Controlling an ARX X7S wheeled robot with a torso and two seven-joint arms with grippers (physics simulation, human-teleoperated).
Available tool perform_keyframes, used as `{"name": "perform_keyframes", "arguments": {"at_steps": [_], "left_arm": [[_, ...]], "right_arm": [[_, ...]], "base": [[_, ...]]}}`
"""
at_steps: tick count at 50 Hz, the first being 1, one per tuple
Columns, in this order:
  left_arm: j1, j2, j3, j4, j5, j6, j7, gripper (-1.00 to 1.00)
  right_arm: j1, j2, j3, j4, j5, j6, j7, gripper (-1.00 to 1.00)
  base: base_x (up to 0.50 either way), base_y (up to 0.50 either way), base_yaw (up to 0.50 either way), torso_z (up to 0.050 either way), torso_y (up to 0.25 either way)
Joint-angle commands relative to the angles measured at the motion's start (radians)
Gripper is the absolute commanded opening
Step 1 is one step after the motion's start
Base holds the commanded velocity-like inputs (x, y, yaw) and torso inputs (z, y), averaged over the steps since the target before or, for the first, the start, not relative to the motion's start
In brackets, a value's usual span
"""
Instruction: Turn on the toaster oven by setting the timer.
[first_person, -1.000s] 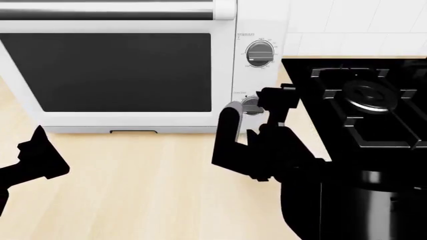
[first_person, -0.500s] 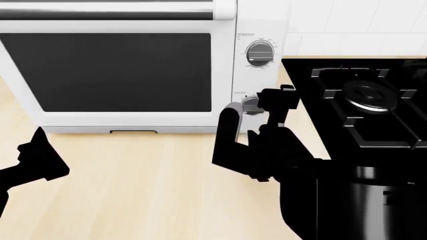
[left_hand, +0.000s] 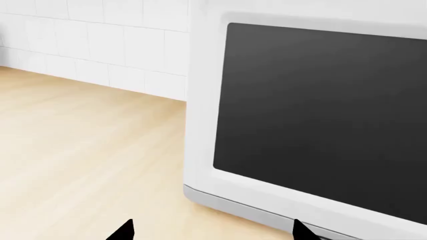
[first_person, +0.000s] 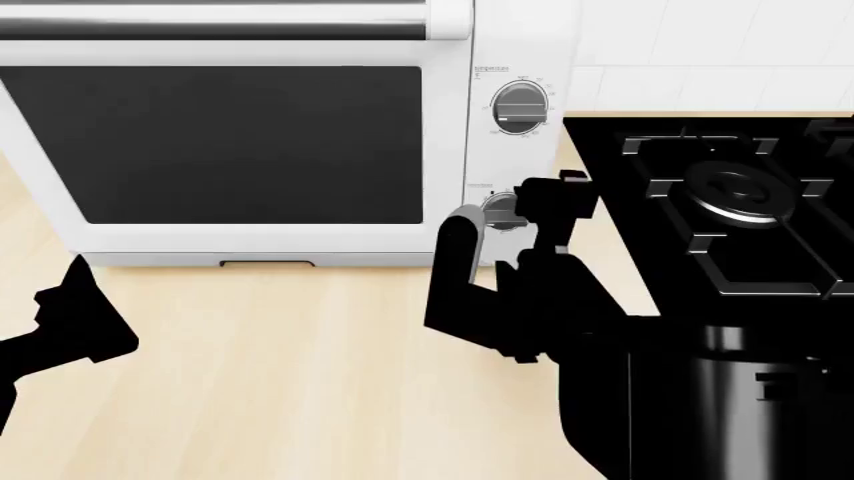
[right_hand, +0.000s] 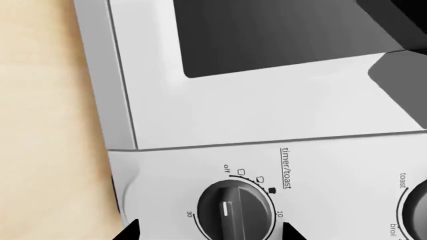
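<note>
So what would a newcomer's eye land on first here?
The big white toaster oven with its dark glass door fills the counter's back. The black right hand sits at the timer, the lower knob on its side panel. A black stove stands just right of it.

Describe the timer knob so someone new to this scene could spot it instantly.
Find the big white toaster oven on the wooden counter; its control strip runs down the side next to the black stove. The timer knob is the lower of two dials there, labelled "timer/toast", right in front of the right tool. The upper knob has a wide ring of scale marks.
</note>
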Motion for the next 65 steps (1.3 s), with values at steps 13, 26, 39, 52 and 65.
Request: {"name": "perform_keyframes", "arguments": {"at_steps": [13, 26, 39, 52, 65], "left_arm": [[0.002, 0.001, 0.015, -0.004, 0.015, 0.005, 0.004, 1.00], [0.010, 0.007, 0.020, -0.004, 0.033, 0.006, 0.014, 1.00], [0.018, 0.009, 0.023, -0.003, 0.042, 0.009, 0.020, 1.00], [0.023, 0.012, 0.030, -0.006, 0.051, 0.013, 0.026, 1.00], [0.025, 0.016, 0.039, -0.011, 0.058, 0.017, 0.027, 1.00]], "right_arm": [[0.004, 0.002, -0.004, 0.015, 0.019, -0.009, 0.025, -1.00], [0.000, 0.000, -0.004, 0.006, 0.036, -0.004, 0.044, -1.00], [-0.037, 0.004, 0.112, 0.020, 0.104, 0.004, 0.079, -1.00], [-0.070, 0.004, 0.188, 0.040, 0.154, -0.016, 0.105, -1.00], [-0.087, 0.008, 0.226, 0.050, 0.187, -0.028, 0.127, -1.00]], "base": [[0.00, 0.00, 0.00, 0.000, 0.000], [0.00, 0.00, 0.00, 0.000, 0.000], [0.00, 0.00, 0.00, 0.000, 0.000], [0.00, 0.00, 0.00, 0.000, 0.000], [0.00, 0.00, 0.00, 0.000, 0.000]]}}
